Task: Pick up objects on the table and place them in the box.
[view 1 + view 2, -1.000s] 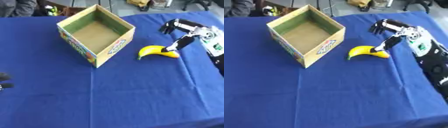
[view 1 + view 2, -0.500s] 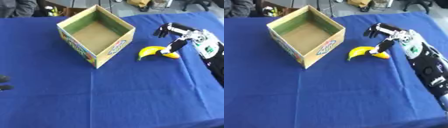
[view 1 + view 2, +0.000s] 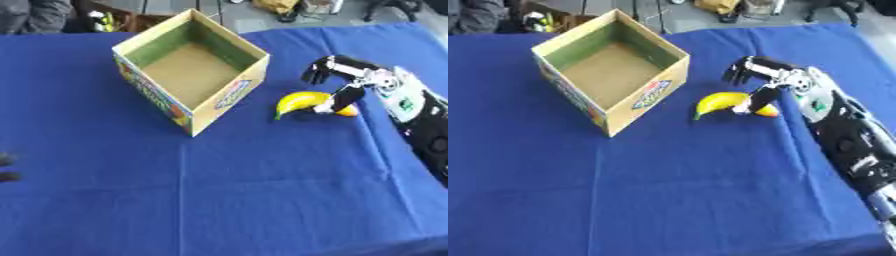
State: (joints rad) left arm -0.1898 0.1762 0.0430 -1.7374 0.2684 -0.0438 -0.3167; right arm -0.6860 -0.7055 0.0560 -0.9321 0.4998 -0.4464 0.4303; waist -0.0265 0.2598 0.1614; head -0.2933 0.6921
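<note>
Right hand over banana, thumb at its near end, fingers spread apart above, not clamped. Banana flat on blue cloth right of empty box. Contact looks likely, unclear. Tip: straddle mid-curve before closing. Left hand barely visible at left edge, state unreadable.

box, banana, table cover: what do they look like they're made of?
Box: looks like cardboard, green inner walls and matte brown floor, colourful print outside, thin cut rims.
Banana: smooth yellow skin with an orange end; real or plastic, can't tell.
Table cover: blue cloth, matte, with faint fold creases.
</note>
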